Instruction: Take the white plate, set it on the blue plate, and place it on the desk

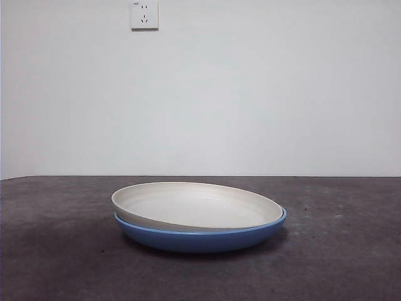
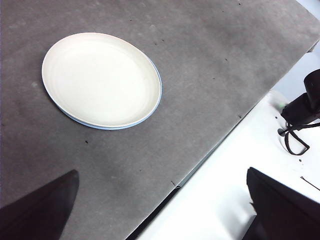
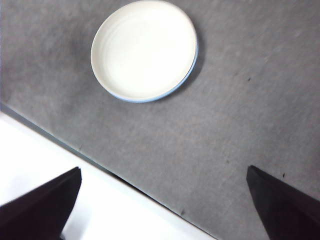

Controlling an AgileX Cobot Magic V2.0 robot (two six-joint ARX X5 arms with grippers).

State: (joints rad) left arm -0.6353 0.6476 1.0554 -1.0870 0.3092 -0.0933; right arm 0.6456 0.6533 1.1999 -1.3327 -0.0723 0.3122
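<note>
On the bench, near the middle in the front view, the white plate sits inside the blue plate. It does not lie flat: its left side rides a bit higher above the blue rim, and its right side sinks lower, w/ the blue rim showing just past it. From above, in both wrist views, the white plate covers nearly all of the blue one, only a thin blue edge shows along one side. The blue plate rests directly on the dark grey bench.

Left pincer is well apart from the plates, high over the bench edge, jaws spread wide, holding nothing. Right pincer is also away from the plates, over the bench edge, jaws spread wide and empty too.

On the white wall behind is a socket
</note>
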